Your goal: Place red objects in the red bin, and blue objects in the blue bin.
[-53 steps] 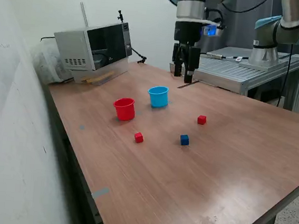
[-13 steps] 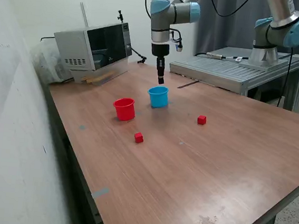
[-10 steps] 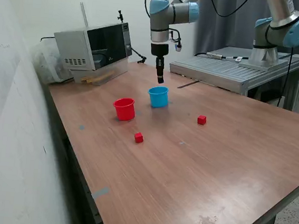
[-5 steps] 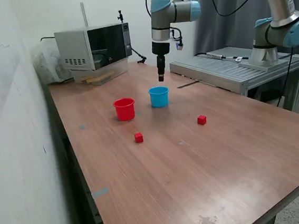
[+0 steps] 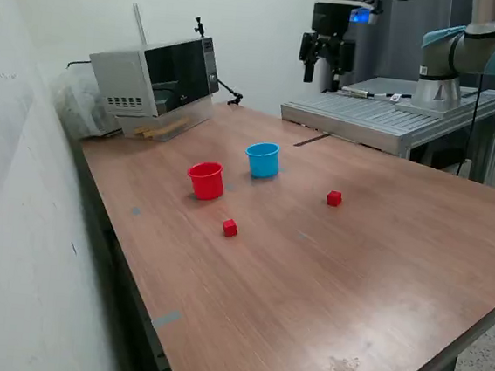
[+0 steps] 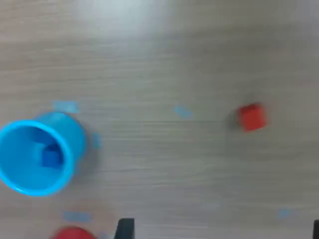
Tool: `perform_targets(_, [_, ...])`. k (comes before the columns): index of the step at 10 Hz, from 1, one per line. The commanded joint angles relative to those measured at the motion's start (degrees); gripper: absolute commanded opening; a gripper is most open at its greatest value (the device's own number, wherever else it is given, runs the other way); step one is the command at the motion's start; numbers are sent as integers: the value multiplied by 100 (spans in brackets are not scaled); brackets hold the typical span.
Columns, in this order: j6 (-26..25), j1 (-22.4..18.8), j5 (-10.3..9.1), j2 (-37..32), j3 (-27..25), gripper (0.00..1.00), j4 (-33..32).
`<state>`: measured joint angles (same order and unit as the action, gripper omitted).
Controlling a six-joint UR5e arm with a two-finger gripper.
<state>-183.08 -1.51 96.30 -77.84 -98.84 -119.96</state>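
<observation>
Now the gripper [image 5: 327,63] hangs high above the far edge of the surface [image 5: 326,281], well clear of everything on it; its fingers look spread with nothing between them, though the wrist view only catches dark tips at the frame edge. The blue bin [image 5: 262,160] stands upright beside the red bin [image 5: 205,181], and the wrist view looks straight down into the blue bin, where a dark blue cube [image 6: 51,155] sits at the bottom, so the blue sorting looks at least partly done. Two red cubes wait in the open: one [image 5: 229,228] near the red bin, the other [image 5: 334,197] well apart toward the exterior view's right. The height probably gives the camera a wide look before choosing a red cube.
</observation>
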Motion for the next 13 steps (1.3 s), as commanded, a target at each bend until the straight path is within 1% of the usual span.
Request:
perform_targets(1, [456,-665,-6,-301,-4,100,236])
perform_targets(2, [457,-702,-15,-319,-13,100,227])
perform_targets(3, [466,-824,-232,-311,5,100,166])
perform_targets(4, [588,-895,-539,-241,40,100,122])
perform_targets(5, [659,-895,-629,221,40,100,-270])
perform_targets(7, [659,-895,-621,1257,110,100,-869])
perform_targets(8, [668,-834,-595,1645,180,100,-1106])
perform_targets(9, [686,-729,-586,1884,302,100,-1178])
perform_targets(11, [904,-396,-586,2158,452,100,-1267])
perform_targets(12, [975,-238,-586,2202,436,100,-1276])
perform_targets(13, [1080,-175,-577,2194,427,100,-1276])
